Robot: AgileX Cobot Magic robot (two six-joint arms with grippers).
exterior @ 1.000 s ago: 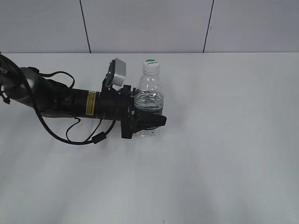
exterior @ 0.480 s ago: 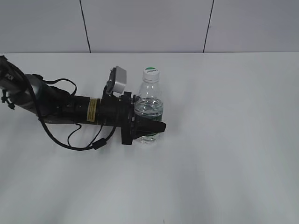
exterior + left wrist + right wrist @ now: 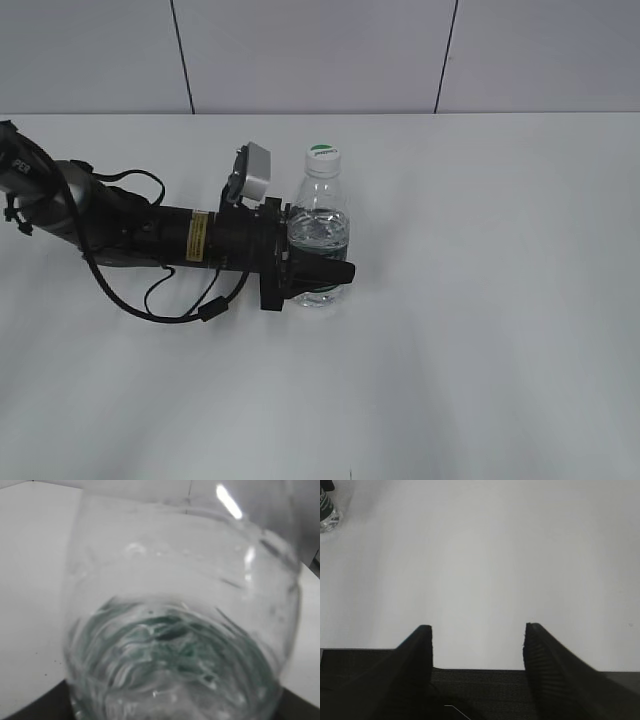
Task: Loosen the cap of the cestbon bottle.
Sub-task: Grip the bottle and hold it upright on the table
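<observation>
My left fingers are clamped around the lower body of the cestbon bottle, which stands upright on the white table at about the centre, its cap on. In the left wrist view the bottle fills the frame. My right fingers are spread apart, gripping nothing, over bare table.

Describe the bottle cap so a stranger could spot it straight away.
Start at the white table and find the black left arm lying across its left side; the left gripper is shut on a clear water bottle standing upright. The cap sits at the very top of it: small, round and white with a green patch, the only green-topped thing there.
</observation>
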